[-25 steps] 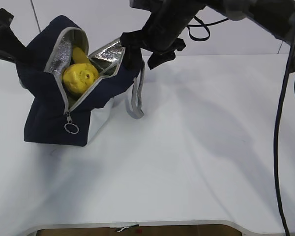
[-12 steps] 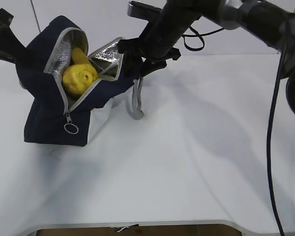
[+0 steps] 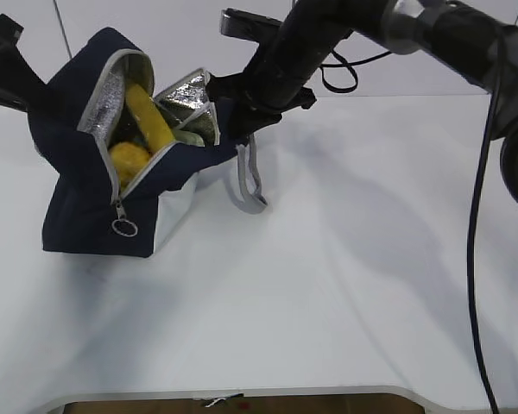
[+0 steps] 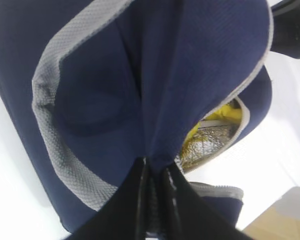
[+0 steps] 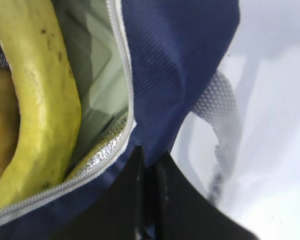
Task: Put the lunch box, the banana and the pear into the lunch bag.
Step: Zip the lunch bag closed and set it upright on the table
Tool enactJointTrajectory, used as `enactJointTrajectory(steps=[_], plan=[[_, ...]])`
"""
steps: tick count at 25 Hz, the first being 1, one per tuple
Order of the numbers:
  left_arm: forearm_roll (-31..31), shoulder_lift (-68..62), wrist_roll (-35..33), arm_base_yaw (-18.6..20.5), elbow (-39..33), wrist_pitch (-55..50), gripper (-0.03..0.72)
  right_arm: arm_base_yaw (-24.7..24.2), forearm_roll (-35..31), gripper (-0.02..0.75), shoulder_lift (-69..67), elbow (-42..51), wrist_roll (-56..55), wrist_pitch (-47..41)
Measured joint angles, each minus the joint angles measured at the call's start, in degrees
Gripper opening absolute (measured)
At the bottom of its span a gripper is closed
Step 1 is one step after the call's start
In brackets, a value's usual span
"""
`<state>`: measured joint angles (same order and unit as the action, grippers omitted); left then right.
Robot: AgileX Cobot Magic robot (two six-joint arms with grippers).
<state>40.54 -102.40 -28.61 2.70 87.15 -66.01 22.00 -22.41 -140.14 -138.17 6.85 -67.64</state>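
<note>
Fingers of the right gripper point(image 3: 233, 116) pinch the lunch bag point(image 3: 86, 207) rim beside banana point(image 3: 148, 116) and pear point(image 3: 128, 162); left gripper point(image 4: 154, 200) clamps bag fabric below the opening; right wrist shows the lunch box point(image 5: 97, 85) above the fingers, all three packed.

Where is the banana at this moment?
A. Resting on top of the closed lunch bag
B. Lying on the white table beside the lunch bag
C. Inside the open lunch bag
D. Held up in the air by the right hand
C: the banana stands inside the open lunch bag, against its silver lining, next to the pear.
</note>
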Motion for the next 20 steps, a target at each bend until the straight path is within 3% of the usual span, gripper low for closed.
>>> enactJointTrajectory(steps=[4, 9, 20], plan=[[4.27, 0.00, 0.00, 0.00, 0.00, -2.19, 0.020, 0.00, 1.62, 0.020, 1.85, 0.00, 1.47, -2.36], [12.39, 0.00, 0.00, -1.26, -0.09, -2.68, 0.020, 0.22, 8.27, 0.018, 7.60, 0.00, 1.69, -4.36], [16.29, -0.33, 1.27, -14.58, -0.22, 3.03, 0.020, 0.00, 21.67, 0.018, 19.87, 7.31, 2.14, -5.96]])
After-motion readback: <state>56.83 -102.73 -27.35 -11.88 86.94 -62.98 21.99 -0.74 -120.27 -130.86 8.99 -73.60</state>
